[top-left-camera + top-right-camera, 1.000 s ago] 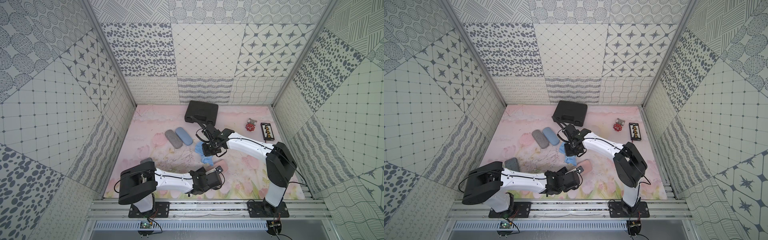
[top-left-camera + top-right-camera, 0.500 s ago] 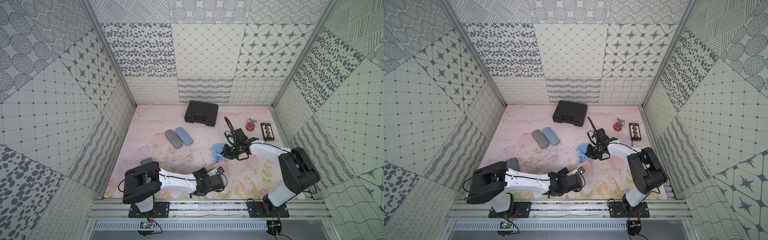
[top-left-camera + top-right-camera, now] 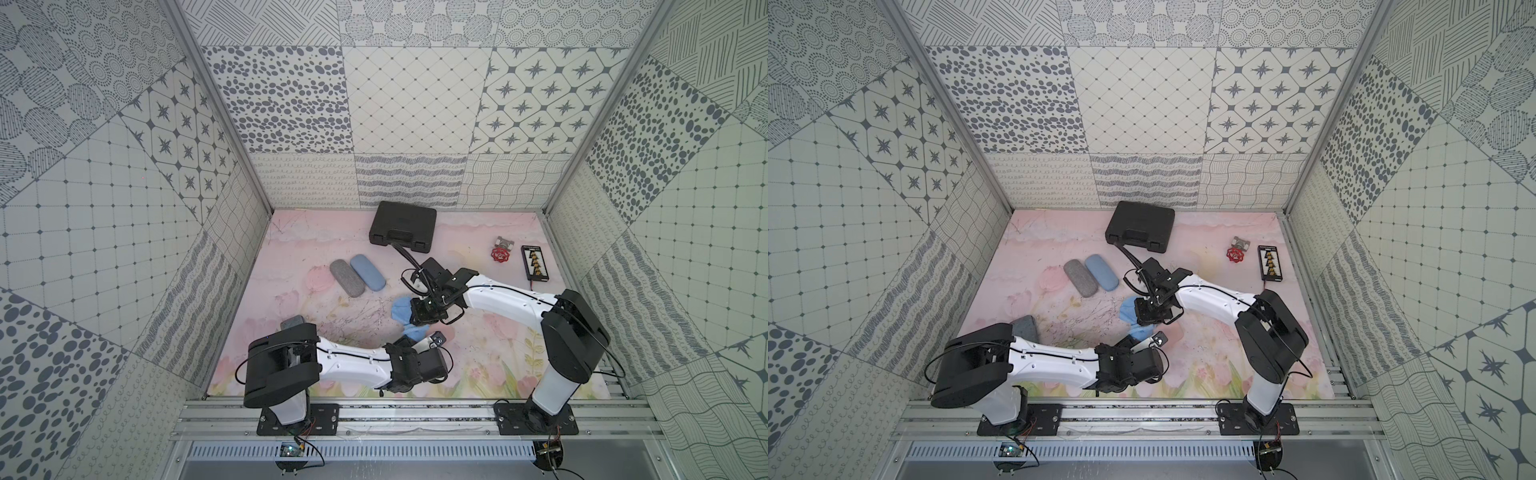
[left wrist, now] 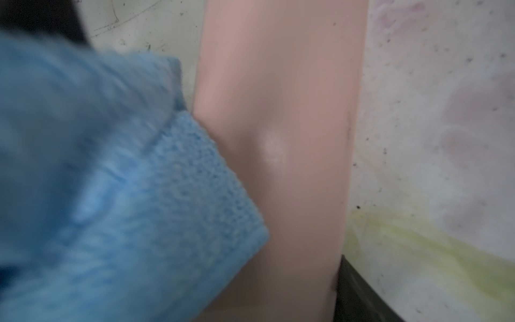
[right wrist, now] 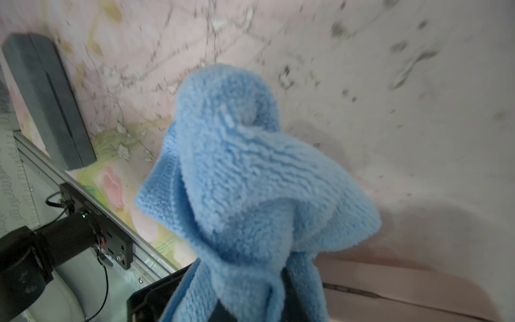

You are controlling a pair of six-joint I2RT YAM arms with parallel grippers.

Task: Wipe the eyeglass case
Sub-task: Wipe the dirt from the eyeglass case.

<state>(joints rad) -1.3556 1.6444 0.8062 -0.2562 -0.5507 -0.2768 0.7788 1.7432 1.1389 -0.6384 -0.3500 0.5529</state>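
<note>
The pink floral tabletop [image 3: 299, 249] carries a black toolbox [image 3: 403, 226], grey case [image 3: 347, 278], blue case [image 3: 368, 272], red valve [image 3: 500, 254] and pink eyeglass case [image 4: 278, 139].

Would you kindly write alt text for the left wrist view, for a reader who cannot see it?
A blue cloth, partly blurred, rests against one long side of a smooth pink case and covers part of it. The case lies on a scuffed mat printed in pale pink and yellow.

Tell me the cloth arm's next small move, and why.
Probably drag the blue cloth along the pink eyeglass case. The right gripper is shut on the cloth, whose edge touches the case's side, while the left gripper holds the case; most of it lies uncovered.
</note>
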